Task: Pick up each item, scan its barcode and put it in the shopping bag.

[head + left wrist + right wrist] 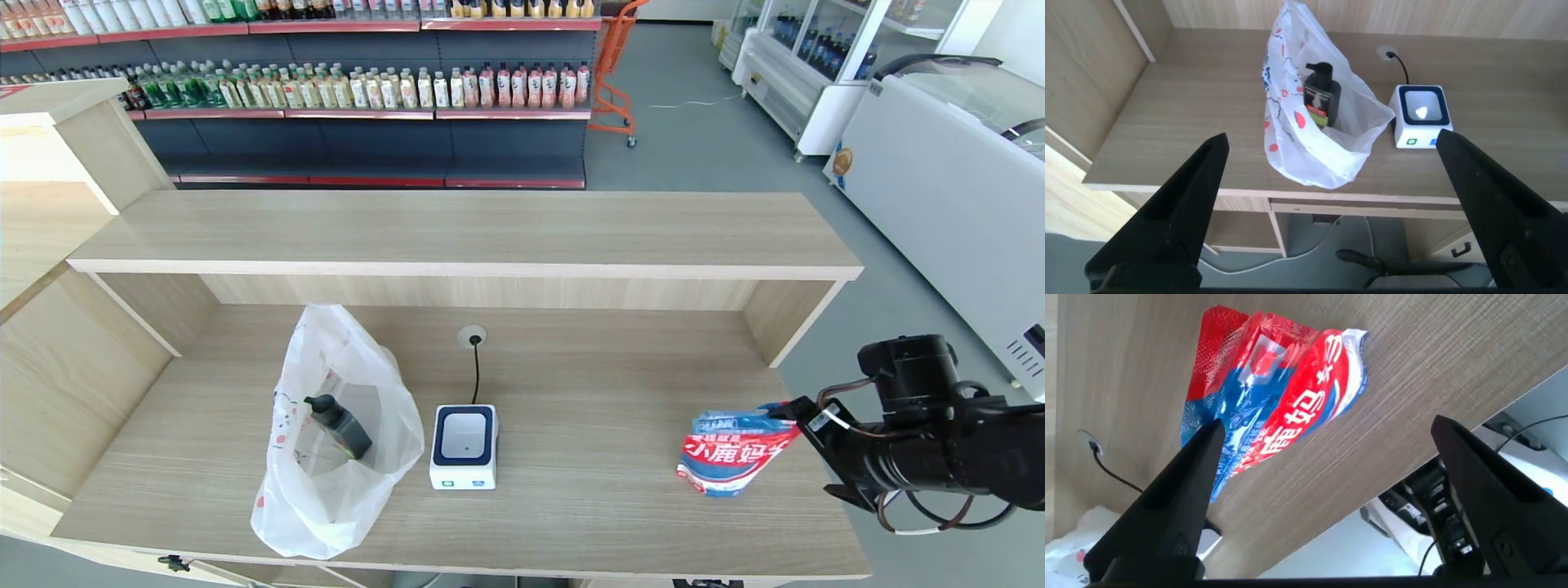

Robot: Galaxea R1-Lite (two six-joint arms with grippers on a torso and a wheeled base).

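A red and blue pouch [731, 457] lies flat on the right of the wooden counter [588, 490]. My right gripper [816, 453] is open at the pouch's right end, one finger touching its upper corner. In the right wrist view the pouch [1282, 392] lies between the spread fingers [1167, 514] of the gripper [1327, 429]. A white shopping bag [335, 457] stands open on the left with a black pump bottle [339, 425] inside. The barcode scanner [464, 447] sits beside it. My left gripper [1331, 139] is open and empty, held back over the counter's front edge, facing the bag [1315, 139].
The scanner's black cable [476, 371] runs back to a hole in the counter. A raised shelf [465, 233] and side panels wall the counter at the back and sides. Bare counter lies between scanner and pouch. Store shelves and freezers stand behind.
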